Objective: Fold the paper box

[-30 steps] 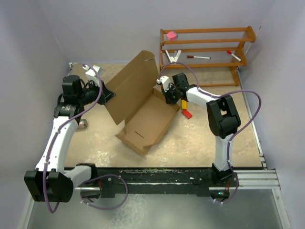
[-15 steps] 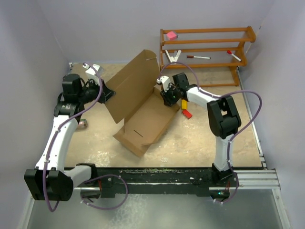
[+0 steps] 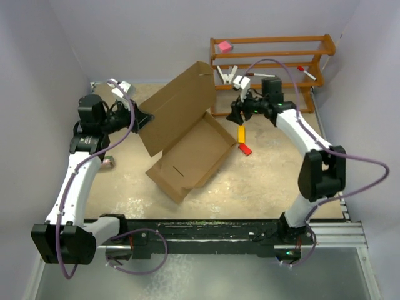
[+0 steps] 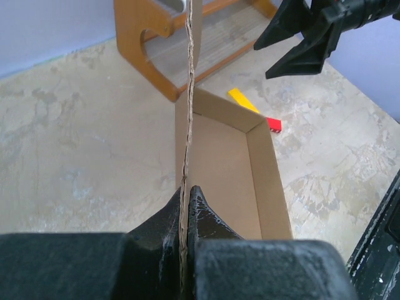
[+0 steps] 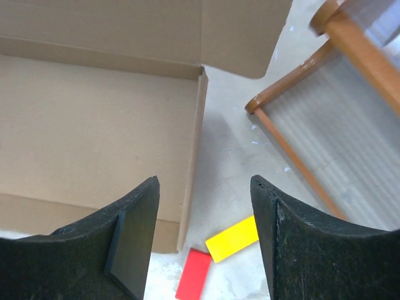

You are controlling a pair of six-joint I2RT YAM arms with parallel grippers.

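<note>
Half the job looked done: the large brown corrugated-cardboard paper box [image 3: 187, 159] stood with three tray walls up and the near end wall splayed outward, beside the right gripper's [image 5: 203, 209] spread, empty fingers, its raised lid [image 3: 178, 109], pinched edge-on between the left gripper's [image 4: 185, 201] closed fingers, not yet folded down.

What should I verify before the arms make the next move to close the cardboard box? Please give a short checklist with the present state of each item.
1. Left fingers clamped on the lid edge: ok.
2. Right fingers open and holding nothing: ok.
3. Right fingers away from the box: ok, they hang over the table beside it.
4. Lid folded down: not ok, it stands raised.
5. Yellow block and red block outside the box: ok, beside it on the table.
6. Lid's side flaps ready to tuck: cannot tell.
</note>
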